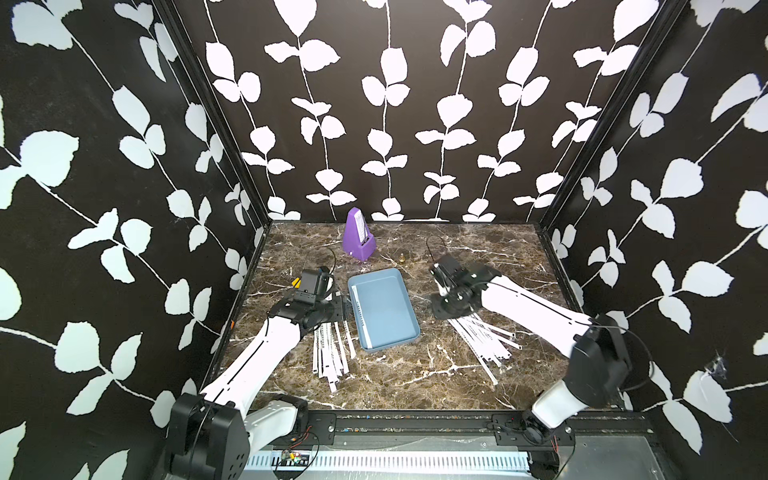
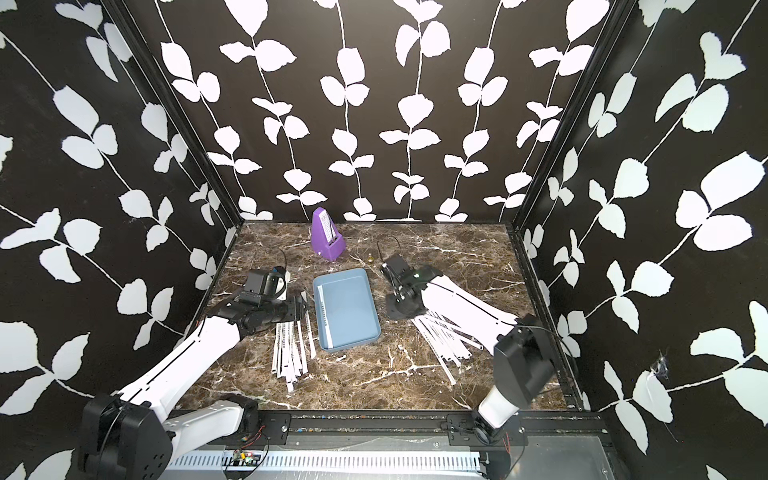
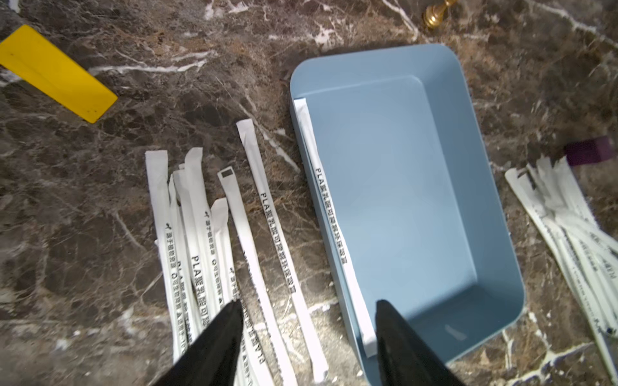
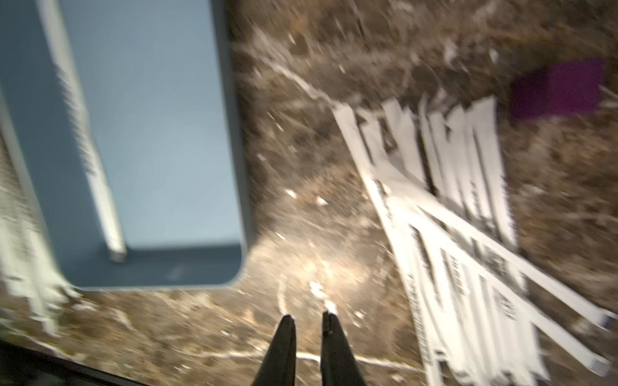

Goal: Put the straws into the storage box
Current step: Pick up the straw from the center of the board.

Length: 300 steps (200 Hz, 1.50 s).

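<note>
Of the straws (image 1: 330, 349), one is seen lying in the blue box (image 3: 384, 63) along its wall; the rest are left on the table (image 1: 415, 374) in two heaps, one at each side of the box. The left pincer (image 3: 308, 302) is held spread and empty above the left heap. The right pincer (image 4: 308, 315) is almost pressed together, nothing pinched. The straws are judged light, bendy and slippery in their paper, best taken across the middle

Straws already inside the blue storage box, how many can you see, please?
1: one straw lies flat inside the storage box, against its long wall nearest the left gripper. The whole interior shows, so none seems hidden.
</note>
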Each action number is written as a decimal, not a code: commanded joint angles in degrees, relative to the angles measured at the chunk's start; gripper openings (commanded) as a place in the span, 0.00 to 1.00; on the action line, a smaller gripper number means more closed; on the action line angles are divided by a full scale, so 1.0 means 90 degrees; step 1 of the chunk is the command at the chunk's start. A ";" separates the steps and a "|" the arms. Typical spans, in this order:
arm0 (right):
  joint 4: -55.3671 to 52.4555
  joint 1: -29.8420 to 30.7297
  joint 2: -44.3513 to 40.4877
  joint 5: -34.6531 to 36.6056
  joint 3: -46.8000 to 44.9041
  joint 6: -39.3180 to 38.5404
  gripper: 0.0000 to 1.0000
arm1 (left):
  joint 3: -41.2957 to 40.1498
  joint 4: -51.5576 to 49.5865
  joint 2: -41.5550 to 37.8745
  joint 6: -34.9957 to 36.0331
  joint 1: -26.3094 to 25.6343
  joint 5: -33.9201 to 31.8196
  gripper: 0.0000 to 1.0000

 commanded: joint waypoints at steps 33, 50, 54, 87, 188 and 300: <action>-0.0483 -0.0373 0.0025 0.0429 -0.0960 -0.0954 0.18 | 0.0168 0.0152 0.0244 -0.0514 -0.1045 -0.0135 0.72; -0.0283 -0.0365 0.0369 0.0369 -0.1039 -0.1013 0.20 | 0.0119 0.0527 0.0401 -0.0742 -0.1276 -0.0052 0.72; -0.0222 -0.0368 0.0429 0.0385 -0.1056 -0.1025 0.20 | 0.0098 0.0605 0.0430 -0.0798 -0.1307 -0.0033 0.71; -0.0004 -0.0370 0.0754 0.0491 -0.1034 -0.1170 0.23 | -0.0014 0.0811 0.0573 -0.0850 -0.1374 -0.0024 0.71; 0.0347 -0.0518 0.1157 0.0707 -0.1361 -0.1300 0.25 | -0.0072 0.0935 0.0725 -0.0781 -0.1370 -0.0076 0.71; 0.0386 -0.0863 0.1266 0.0592 -0.1092 -0.1683 0.32 | -0.0220 0.1075 0.0755 -0.0773 -0.1370 -0.0098 0.71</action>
